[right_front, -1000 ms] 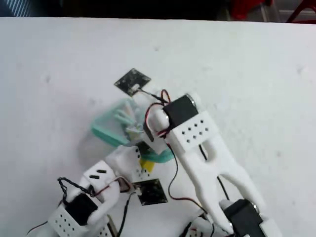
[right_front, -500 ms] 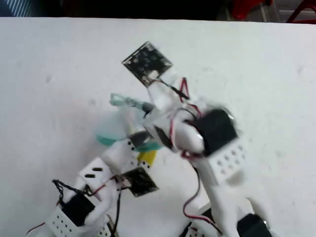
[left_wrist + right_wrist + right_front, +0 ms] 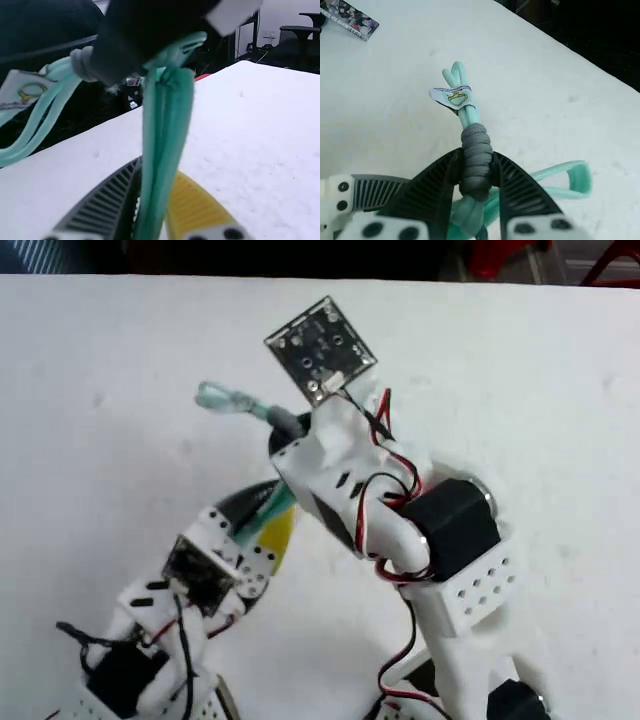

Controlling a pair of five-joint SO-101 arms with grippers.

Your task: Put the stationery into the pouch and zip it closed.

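Observation:
The teal pouch is held edge-on above the white table. My left gripper is shut on its edge, which sits between the black ribbed finger and the yellow finger. In the left wrist view the pouch rises as a narrow teal strip. My right gripper is shut on the grey knot of the teal zip cord. The cord sticks out past the fingers and carries a small paper label. No loose stationery shows on the table.
A printed card lies far off on the table. The right wrist's camera board stands up above the pouch. Bare white table spreads on all sides, with the dark far edge along the top.
The right gripper has swung toward the far side, drawing the zip cord out with it. The pouch has turned from lying flat to edge-on, and the left gripper has shifted left.

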